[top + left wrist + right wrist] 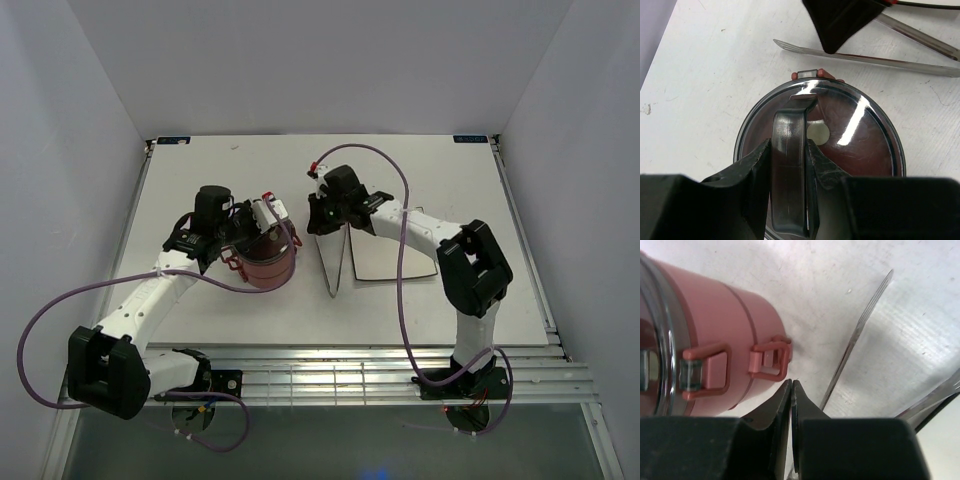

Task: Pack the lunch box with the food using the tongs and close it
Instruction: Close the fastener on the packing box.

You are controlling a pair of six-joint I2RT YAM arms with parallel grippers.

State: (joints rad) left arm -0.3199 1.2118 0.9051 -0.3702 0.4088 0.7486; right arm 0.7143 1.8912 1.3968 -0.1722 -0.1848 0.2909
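"Lunch box (268, 262), where is it?"
"Under the left claw (787, 145), which pinches the grey handle (790, 117) from both sides. The handle arches over the round cover (860, 145), and the cover sits on the box. The box stands on the worktop (200, 180), left of centre."
"And the right claw?"
"The right claw (791, 385) is pressed together, with nothing seen between the fingers. It hangs low, just beside the box's red clasp (771, 362). The tongs (852, 342) lie next to it in a narrow V, at the left edge of the white plate (395, 262)."
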